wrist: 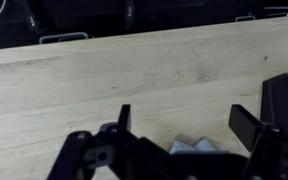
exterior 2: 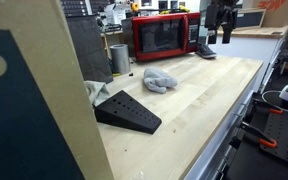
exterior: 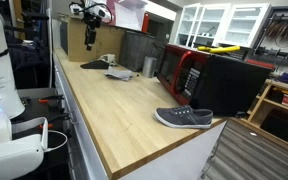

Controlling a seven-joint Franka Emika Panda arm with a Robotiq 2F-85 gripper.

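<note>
Grey cloth [exterior 2: 161,78]: lies crumpled on the wooden counter [exterior 2: 206,100], in front of the red microwave [exterior 2: 164,35] and apart from its door. In an exterior view the cloth [exterior: 120,73] sits on the counter's far half, out from the microwave's front.

Gripper [exterior 2: 216,38]: released. The fingers stand spread wide with nothing between them. It hangs well above the counter and touches nothing. In the wrist view the gripper [wrist: 184,125] frames bare wood. A pale fold shows at the bottom edge between the fingers; whether it is the cloth cannot be told.

Surrounding items, all placed from the red microwave:
- Metal can [exterior 2: 119,58]: upright, just beside the microwave.
- Black wedge [exterior 2: 129,110]: on the counter past the can, well apart from the microwave.
- Grey shoe [exterior: 184,118]: on the counter beyond the microwave's opposite side, sole down.
- Black panel [exterior: 229,85]: the side of the red microwave, behind the shoe.
</note>
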